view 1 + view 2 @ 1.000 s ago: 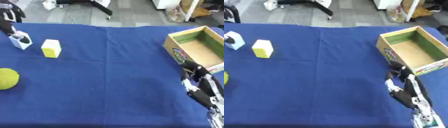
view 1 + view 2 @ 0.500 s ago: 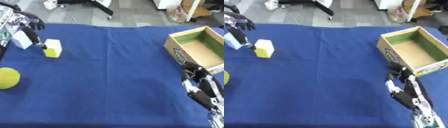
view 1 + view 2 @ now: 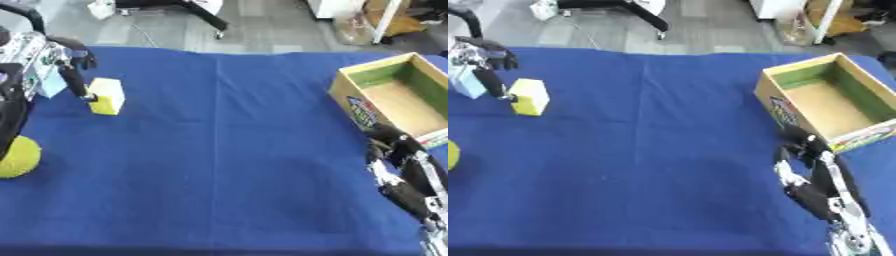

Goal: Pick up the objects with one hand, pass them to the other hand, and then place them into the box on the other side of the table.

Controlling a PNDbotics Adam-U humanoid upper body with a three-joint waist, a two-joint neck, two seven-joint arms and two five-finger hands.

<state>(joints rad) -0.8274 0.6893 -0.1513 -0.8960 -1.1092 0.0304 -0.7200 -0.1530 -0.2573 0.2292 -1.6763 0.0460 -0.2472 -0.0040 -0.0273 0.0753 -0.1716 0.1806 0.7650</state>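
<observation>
yellow block (image 3: 106, 96) seen as a small upright box, pale on top, standing on blue tablecloth (image 3: 227, 150) at far left. left hand (image 3: 54, 60) is placed just beside it, one dark finger (image 3: 75, 82) stretched down to its left edge; whether contact is made cannot be told. pale blue block (image 3: 467, 82) is partly hidden behind that hand. yellow-green ball (image 3: 16, 157) lies nearer, at left edge. right hand (image 3: 815, 182) rests with fingers relaxed at lower right, just below open cardboard box (image 3: 826, 102).

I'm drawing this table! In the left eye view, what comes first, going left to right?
Yellow-green ball → left robot hand → yellow block → right robot hand. The box overlaps the right hand sideways.
</observation>
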